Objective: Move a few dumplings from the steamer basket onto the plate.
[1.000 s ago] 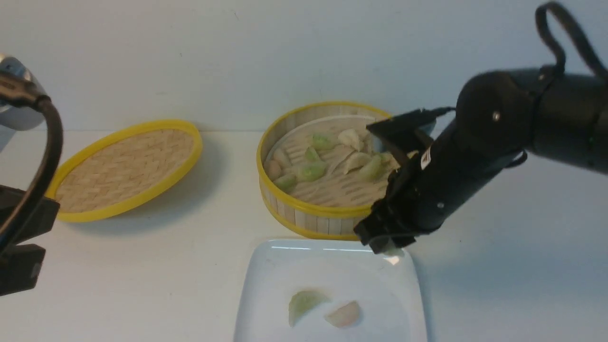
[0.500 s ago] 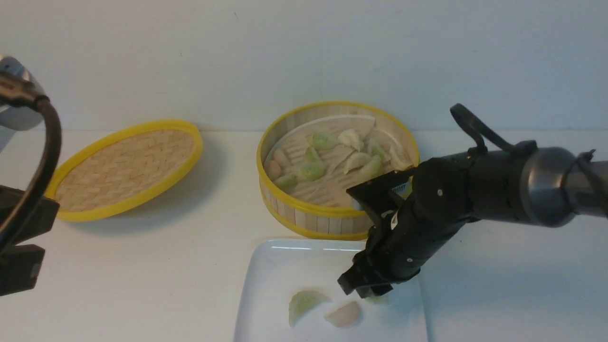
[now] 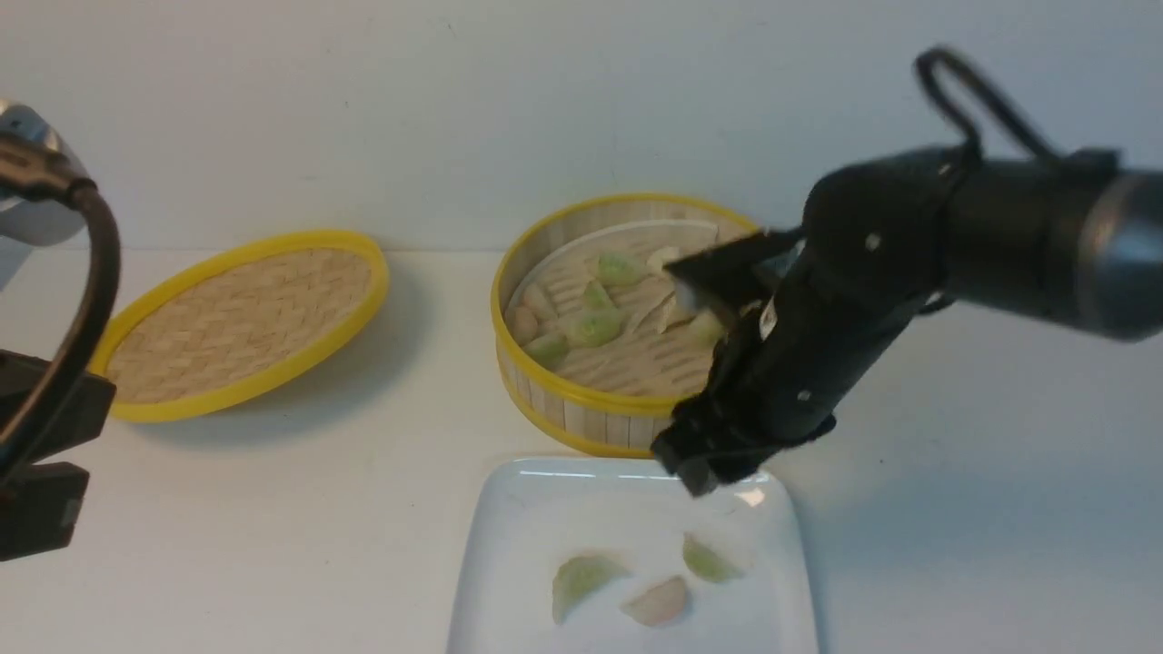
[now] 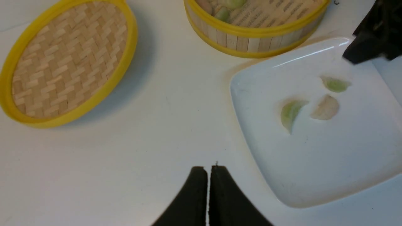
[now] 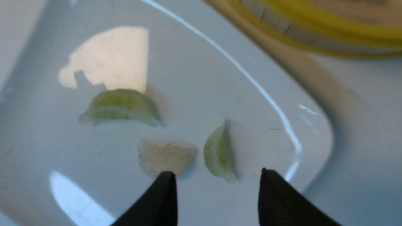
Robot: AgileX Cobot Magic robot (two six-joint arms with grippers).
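Right claw (image 5: 216, 172) spread, empty, apparently hovering just above green dumpling (image 5: 218, 155) on plate (image 5: 188, 78).

Three dumplings (image 3: 581, 581) lie on the plate (image 3: 536, 509), before the steamer basket (image 3: 591, 420).

The black two-fingered hand (image 5: 216, 173) hangs above a glossy white square plate (image 5: 220, 78), its fingers (image 5: 157, 204) spread apart with nothing between them. Three small pleated pieces lie on the plate: a pale green crescent dumpling (image 5: 121, 108), a cream-white dumpling (image 5: 166, 157) by one fingertip, and a second green dumpling (image 5: 218, 153) beside it (a narrow gap parts the two). Past the plate's rounded corner, blurred, stands a yellow-rimmed bamboo steamer basket (image 5: 314, 28) on the white bench (image 5: 370, 125).
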